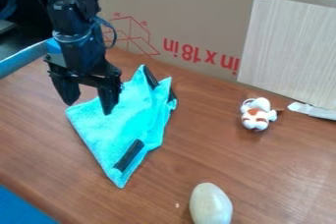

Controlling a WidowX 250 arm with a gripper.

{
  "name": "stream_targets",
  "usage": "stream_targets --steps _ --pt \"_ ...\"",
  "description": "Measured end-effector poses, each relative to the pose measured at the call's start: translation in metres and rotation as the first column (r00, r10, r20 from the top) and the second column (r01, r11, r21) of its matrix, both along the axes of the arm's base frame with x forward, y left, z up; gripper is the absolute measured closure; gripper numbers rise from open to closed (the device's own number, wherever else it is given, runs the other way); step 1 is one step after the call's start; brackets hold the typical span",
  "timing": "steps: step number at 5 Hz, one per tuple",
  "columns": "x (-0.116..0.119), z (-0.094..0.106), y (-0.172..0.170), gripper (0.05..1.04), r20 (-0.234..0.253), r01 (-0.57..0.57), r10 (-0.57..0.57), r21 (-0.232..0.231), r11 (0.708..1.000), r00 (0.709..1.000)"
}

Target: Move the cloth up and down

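Note:
The gripper (88,104) hangs at the upper left with its two fingers spread apart, so it is open. Nothing is held between them. A bright turquoise cloth (116,128) with several black strips on it lies on the brown table, below and to the right of the gripper. It is partly folded, with a raised, crumpled part at its upper right. The right finger overlaps the cloth's upper left part in the view; whether it touches the cloth I cannot tell.
A small white and brown plush toy (257,115) sits at the right of the table (216,156). A pale egg-shaped object (210,205) lies at the front edge of the view. A cardboard wall (197,19) stands along the back, with a light wood-look panel (289,46).

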State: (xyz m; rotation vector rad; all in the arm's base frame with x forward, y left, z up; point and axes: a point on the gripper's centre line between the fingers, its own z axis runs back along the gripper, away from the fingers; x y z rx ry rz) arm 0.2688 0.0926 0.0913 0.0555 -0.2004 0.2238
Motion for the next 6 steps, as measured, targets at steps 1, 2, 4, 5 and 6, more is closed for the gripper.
stream_targets --steps 1,2,4,5,6 --pt "-0.001 -0.006 -0.001 0.085 -0.020 -0.003 0.003 -0.012 1.000 1.000" --pt "0.004 -0.019 -0.001 0.084 -0.045 0.028 -0.030 -0.055 0.998 0.999" --pt "0.019 -0.025 0.002 0.084 -0.022 0.060 -0.062 -0.063 0.996 0.998" --pt "0.025 -0.030 -0.002 0.084 -0.001 0.072 -0.073 -0.087 0.994 0.997" --pt "0.033 -0.032 -0.009 0.085 0.027 0.101 -0.100 -0.068 0.993 0.995"
